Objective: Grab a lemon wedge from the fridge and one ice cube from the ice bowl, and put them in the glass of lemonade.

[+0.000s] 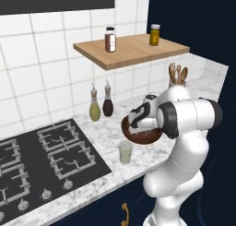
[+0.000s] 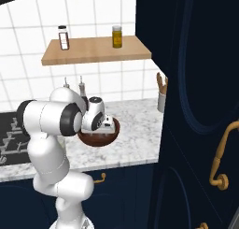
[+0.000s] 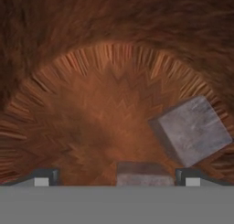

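End effector [image 3: 117, 176] is down in the bowl [image 3: 91, 45], fingers apart with a cube [image 3: 142, 173] between them, so I'd close gently and lift straight up.

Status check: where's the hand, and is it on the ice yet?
Hand down inside the ice bowl, fingers open. One ice cube between the tips, not gripped. Second cube lies beside it, apart. Glass of lemonade waits by the bowl.
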Motion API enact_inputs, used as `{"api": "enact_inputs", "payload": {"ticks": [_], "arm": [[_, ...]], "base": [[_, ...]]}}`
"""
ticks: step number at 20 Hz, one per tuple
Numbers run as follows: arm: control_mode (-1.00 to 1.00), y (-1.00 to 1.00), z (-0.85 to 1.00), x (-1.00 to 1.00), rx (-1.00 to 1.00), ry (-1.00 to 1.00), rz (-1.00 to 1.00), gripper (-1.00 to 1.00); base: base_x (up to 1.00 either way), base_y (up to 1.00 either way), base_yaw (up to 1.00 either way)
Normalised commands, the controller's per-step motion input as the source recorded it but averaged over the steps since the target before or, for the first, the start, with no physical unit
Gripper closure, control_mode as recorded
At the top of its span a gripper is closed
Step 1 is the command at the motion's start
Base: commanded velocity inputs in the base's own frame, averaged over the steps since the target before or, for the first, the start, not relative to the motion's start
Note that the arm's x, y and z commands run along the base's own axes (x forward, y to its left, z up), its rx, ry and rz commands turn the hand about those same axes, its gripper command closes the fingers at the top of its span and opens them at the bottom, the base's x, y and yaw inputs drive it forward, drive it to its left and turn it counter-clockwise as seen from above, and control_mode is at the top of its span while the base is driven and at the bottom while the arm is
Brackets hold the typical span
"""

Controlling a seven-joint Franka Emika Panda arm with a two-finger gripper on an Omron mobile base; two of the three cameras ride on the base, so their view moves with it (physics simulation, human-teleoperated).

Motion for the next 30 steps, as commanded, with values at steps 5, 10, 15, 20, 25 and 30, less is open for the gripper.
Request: {"api": "enact_inputs", "payload": {"ticks": [5,10,15,20,25,30], "arm": [[-1.0,0.0,-0.03,0.0,0.0,0.02,0.0,-1.0],[-1.0,0.0,0.0,0.0,0.0,0.0,0.0,1.0],[-1.0,0.0,0.0,0.0,0.0,0.01,0.0,1.0],[-1.0,-0.03,0.2,0.01,0.0,0.02,0.08,1.0],[-1.0,-0.1,0.55,-0.44,0.08,-0.03,0.02,1.0],[-1.0,0.01,0.72,-0.65,0.11,-0.13,0.0,1.0]], "base": [[0.0,0.0,0.0],[0.0,0.0,0.0],[0.0,0.0,0.0],[0.0,0.0,0.0],[0.0,0.0,0.0],[0.0,0.0,0.0]]}}
